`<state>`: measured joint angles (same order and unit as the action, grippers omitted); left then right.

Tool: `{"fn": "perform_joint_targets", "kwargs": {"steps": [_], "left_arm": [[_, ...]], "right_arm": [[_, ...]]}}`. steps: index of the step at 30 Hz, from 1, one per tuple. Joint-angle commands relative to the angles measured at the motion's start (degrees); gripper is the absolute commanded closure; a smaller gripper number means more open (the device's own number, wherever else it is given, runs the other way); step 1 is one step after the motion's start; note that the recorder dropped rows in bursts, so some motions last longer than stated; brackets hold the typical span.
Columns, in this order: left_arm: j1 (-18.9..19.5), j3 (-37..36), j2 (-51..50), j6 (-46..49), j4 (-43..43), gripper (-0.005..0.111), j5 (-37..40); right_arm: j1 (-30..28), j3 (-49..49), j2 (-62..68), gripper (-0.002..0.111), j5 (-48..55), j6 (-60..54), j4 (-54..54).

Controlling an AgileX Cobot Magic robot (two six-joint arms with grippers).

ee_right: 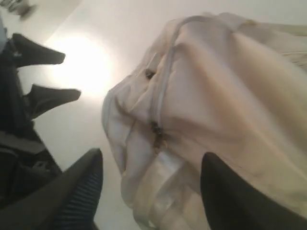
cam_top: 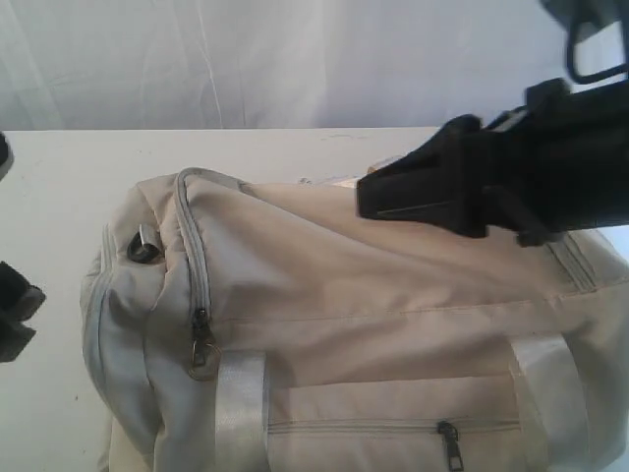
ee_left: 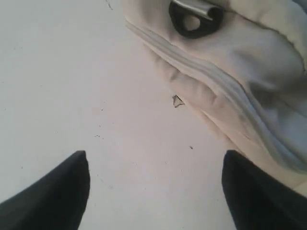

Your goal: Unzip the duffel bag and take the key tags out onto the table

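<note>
The cream-beige duffel bag (cam_top: 373,295) lies on the white table (cam_top: 59,177) with its grey main zipper closed. The zipper pull with a metal ring (cam_top: 201,346) hangs at the bag's left end, seen too as the pull (ee_right: 157,135) in the right wrist view. My right gripper (cam_top: 368,199) hovers open above the bag's top; the right gripper (ee_right: 153,158) holds nothing. My left gripper (cam_top: 24,317) stands open over bare table left of the bag, and the left gripper (ee_left: 156,165) is empty beside the bag's end (ee_left: 249,72). The key tags are hidden.
A dark strap buckle (cam_top: 143,246) sits on the bag's left end, shown close as the buckle (ee_left: 195,17). Pale webbing handles (cam_top: 241,413) run down the front. A front pocket zipper pull (cam_top: 449,441) is closed. A white backdrop (cam_top: 246,59) hangs behind the table.
</note>
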<state>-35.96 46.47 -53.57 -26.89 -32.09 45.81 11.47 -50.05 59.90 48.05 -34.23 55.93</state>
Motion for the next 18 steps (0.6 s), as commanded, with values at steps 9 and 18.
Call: {"fn": "perform_joint_targets", "kwargs": {"steps": [9,18], "left_arm": [[17.44,2.35,-8.57,32.26,40.57,0.041,-3.59],[18.71,-1.14,-11.74,32.40,40.97,0.041,-10.96]], "right_arm": [[24.11,-0.17,21.65,0.051,-16.83,-15.97,5.49],[28.95,-0.17,29.11,0.051,-28.14,-26.11,5.49]]}}
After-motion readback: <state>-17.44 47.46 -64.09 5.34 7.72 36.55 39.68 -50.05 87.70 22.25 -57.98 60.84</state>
